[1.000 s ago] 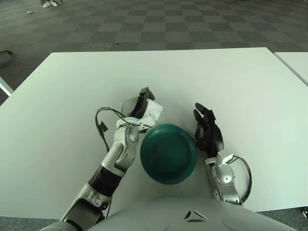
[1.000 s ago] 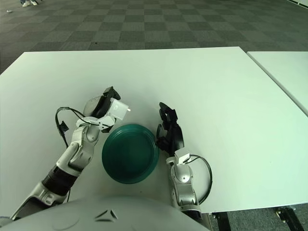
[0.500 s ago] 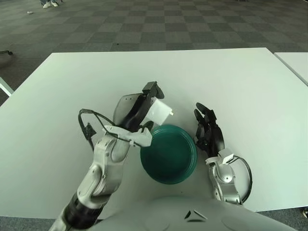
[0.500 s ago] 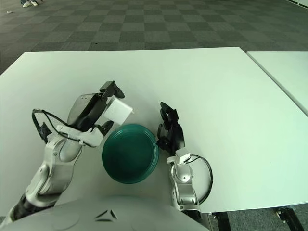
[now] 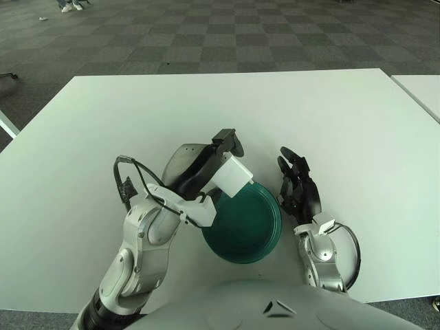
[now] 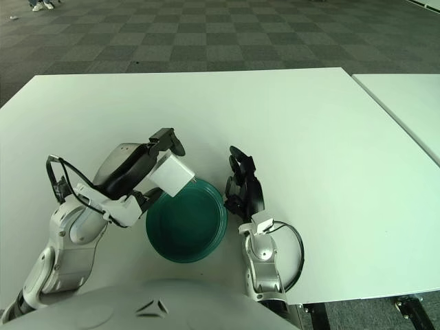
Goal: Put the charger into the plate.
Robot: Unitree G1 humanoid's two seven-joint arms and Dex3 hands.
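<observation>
A round dark green plate (image 5: 247, 230) lies on the white table near its front edge. My left hand (image 5: 206, 168) is shut on a white charger (image 5: 232, 175) and holds it in the air above the plate's left rim. The same charger shows in the right eye view (image 6: 171, 174) over the plate (image 6: 189, 227). My right hand (image 5: 297, 189) hovers a little above the table just right of the plate, fingers spread and empty.
The white table (image 5: 330, 117) stretches far and to both sides of the plate. A second white table (image 5: 423, 89) stands at the far right. Beyond the table is a dark checkered carpet floor (image 5: 206, 34).
My left hand lifted the charger off the table and carried it right, over the plate's left rim. The right hand has not moved.
</observation>
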